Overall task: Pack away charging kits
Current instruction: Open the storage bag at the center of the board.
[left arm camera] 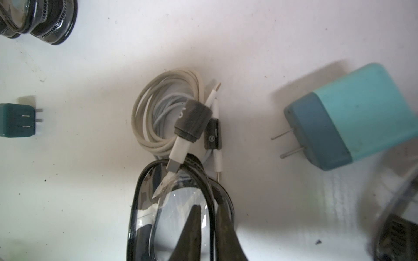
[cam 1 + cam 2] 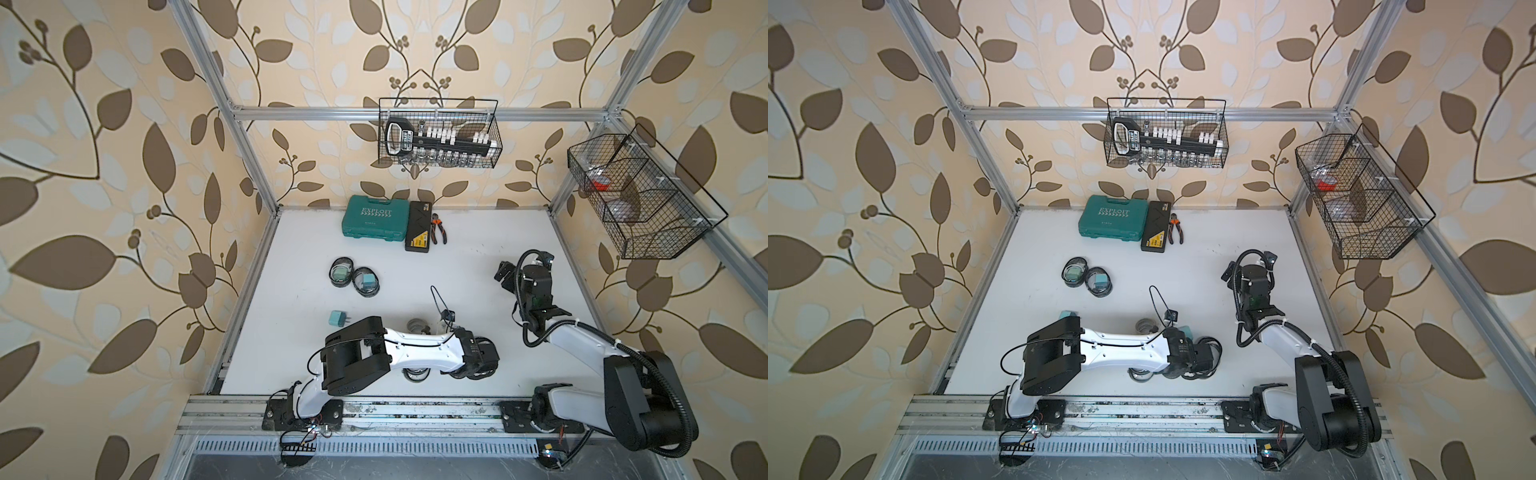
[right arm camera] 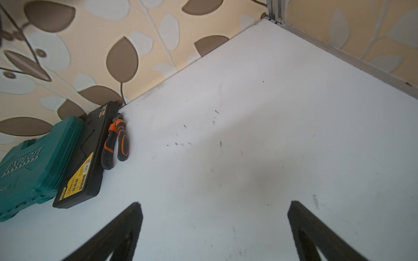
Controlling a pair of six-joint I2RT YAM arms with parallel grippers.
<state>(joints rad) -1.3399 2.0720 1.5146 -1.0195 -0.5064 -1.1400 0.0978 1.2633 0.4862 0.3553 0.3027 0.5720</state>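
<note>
**Left gripper pinched on pouch rim; right gripper wide, holding nothing**

The left arm (image 2: 415,347) runs low from its base on the near rail. Its elbow is folded back, the white forearm lies almost level along the table's near side, and the wrist tips down. The left gripper (image 1: 209,209) has its fingers nearly together w/ the edge of a clear oval zip pouch with a black rim (image 1: 176,217) btwn them. It looks like a firm pinch, though the plastic partly hides the pads. The pouch lies flat on the white table (image 1: 260,45).

A coiled white cable bound w/ a grey strap (image 1: 158,113) sits just beyond it, one plug end overlapping the pouch's rim. A teal cube plug adapter with two metal prongs (image 1: 352,117) lies on its side near the coil, not touching. A second teal adapter (image 2: 338,319) sits well apart, toward the table's left edge. Further back, a second pouch (image 2: 342,272) and a third pouch (image 2: 365,281) lie side by side, each w/ a teal adapter inside.

The right arm (image 2: 582,336) has its upper link raised and its forearm pointing toward the far wall. The right gripper (image 3: 214,223) hangs above bare table, fingers spread wide, nothing btwn them.
</note>
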